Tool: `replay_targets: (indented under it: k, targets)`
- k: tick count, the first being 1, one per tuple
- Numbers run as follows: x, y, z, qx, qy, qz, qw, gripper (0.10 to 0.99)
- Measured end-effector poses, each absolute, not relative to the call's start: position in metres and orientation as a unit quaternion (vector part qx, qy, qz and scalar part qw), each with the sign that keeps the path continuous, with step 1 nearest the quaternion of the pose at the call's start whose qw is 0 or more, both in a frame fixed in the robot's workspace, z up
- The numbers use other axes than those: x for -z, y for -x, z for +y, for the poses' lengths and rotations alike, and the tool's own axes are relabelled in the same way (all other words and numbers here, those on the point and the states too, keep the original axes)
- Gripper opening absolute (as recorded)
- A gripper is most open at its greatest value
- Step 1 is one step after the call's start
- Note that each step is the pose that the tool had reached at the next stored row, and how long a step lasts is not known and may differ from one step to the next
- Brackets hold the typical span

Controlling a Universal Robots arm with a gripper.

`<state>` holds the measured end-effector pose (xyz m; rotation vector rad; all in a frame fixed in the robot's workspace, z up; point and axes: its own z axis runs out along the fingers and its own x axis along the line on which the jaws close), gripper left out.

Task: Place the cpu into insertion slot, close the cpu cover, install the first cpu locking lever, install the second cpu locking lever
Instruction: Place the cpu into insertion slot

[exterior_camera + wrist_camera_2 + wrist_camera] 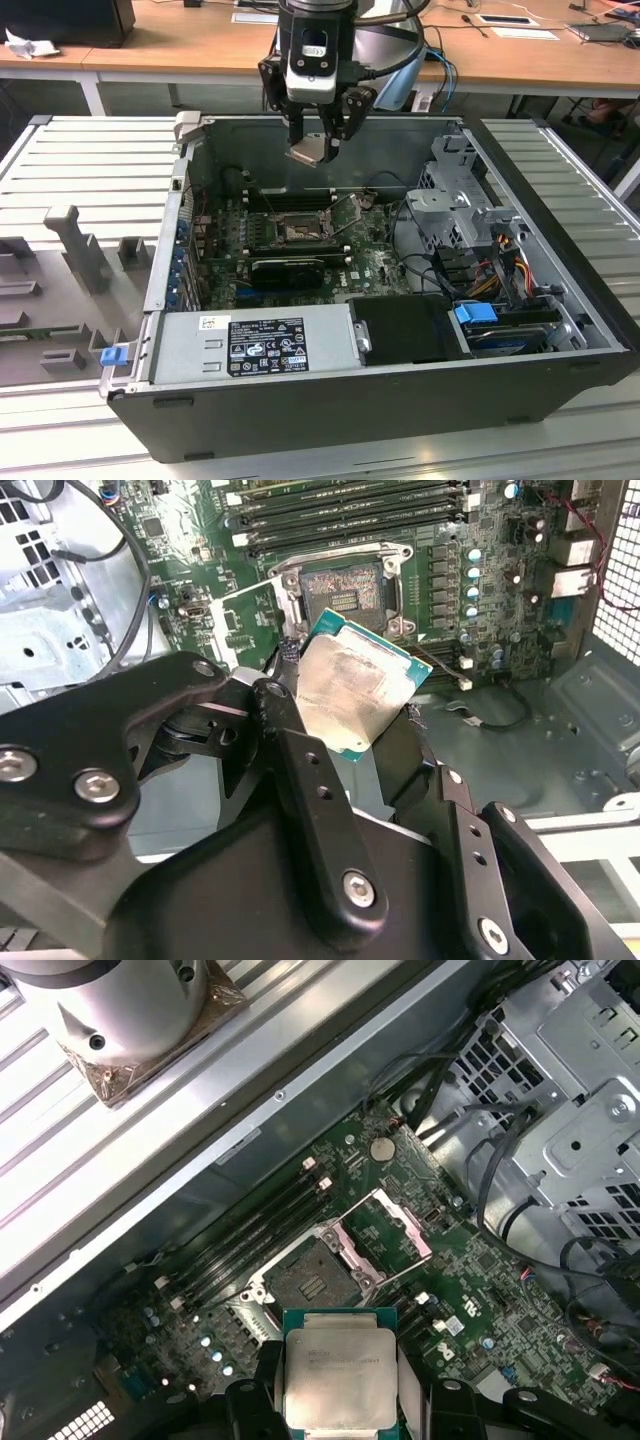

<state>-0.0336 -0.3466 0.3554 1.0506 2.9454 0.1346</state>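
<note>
Open computer case (350, 405) holds a green motherboard (372, 266); power supply (262, 345) near, probably a drive cage (455, 200) at the exterior view's right.

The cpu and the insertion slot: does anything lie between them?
No. In the exterior view, open air separates the cpu, held in the pincer, from the insertion slot.

Our end effector (316, 148) is matte black, built of flat jointed links (310, 810) dotted with silver screws (360, 888). In the exterior view we see a pale grey block (312, 70) at its 12 o'clock and black cables (400, 92) looping at 2 o'clock.
</note>
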Motion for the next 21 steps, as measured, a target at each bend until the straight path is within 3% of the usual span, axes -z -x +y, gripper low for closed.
replay_targets:
  k: [21]
  targets:
    - [-0.3488, 0.0335, -0.3466, -0.041, -0.418, 0.908, 0.01, 0.541]
